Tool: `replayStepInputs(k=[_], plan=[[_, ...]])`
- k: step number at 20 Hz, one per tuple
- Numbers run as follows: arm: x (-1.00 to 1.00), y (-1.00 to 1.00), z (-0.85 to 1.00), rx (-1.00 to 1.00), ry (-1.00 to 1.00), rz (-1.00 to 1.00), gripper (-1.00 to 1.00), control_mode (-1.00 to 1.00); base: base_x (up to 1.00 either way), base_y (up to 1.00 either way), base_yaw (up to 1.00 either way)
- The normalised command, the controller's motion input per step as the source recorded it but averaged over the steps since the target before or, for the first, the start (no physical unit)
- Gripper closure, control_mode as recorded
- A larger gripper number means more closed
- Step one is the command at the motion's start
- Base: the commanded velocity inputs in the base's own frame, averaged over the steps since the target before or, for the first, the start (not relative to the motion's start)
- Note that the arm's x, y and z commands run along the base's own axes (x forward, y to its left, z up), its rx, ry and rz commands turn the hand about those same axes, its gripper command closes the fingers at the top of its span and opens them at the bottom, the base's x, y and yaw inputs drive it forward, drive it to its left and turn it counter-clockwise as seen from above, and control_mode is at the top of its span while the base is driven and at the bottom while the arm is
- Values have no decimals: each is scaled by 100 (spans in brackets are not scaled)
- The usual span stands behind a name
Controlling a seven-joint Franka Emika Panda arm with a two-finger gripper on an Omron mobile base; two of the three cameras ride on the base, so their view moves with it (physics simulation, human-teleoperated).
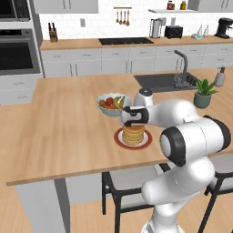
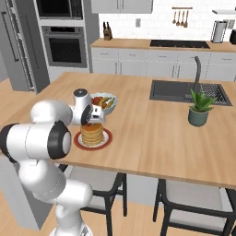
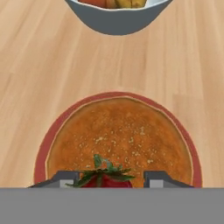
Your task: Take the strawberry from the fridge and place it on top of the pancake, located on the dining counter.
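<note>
The strawberry (image 3: 105, 180), dark red with green leaves, sits on the near part of the pancake (image 3: 120, 140) between my fingertips (image 3: 65, 177). My gripper (image 3: 111, 178) is open, with a small gap showing between the fruit and the right finger. The golden-brown pancake (image 1: 133, 134) (image 2: 92, 133) is stacked on a red-rimmed plate (image 1: 119, 141) (image 2: 107, 140) (image 3: 41, 153) on the light-wood dining counter (image 1: 59, 127) (image 2: 152, 129). My gripper (image 1: 132, 124) (image 2: 92, 123) points down just above the stack. The grey fridge (image 2: 14, 46) stands at the far left.
A white fruit bowl (image 1: 110, 103) (image 2: 103, 101) (image 3: 116, 17) stands just behind the plate. The dark sink and faucet (image 1: 164, 82) (image 2: 189, 90) and a potted plant (image 1: 203, 93) (image 2: 199, 110) lie to the right. Dark chairs (image 1: 127, 186) (image 2: 193, 203) stand under the counter's near edge.
</note>
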Motion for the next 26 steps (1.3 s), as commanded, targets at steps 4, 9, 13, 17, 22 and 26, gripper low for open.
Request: replayStepInputs(k=[4,9,13,17,22,26], plan=[[-33,-2,-2,0,0,0,-100,-100,0,0,0],[-17,-3,0,0,0,0,-100,-100,0,0,0],[-13,-2,0,0,0,0,-100,-100,0,0,0],[-31,0,35,0,-5,0,-100,-100,0,0,0],[-56,0,55,0,-11,0,-100,-100,0,0,0],[-75,0,61,0,-7,0,-100,-100,0,0,0]])
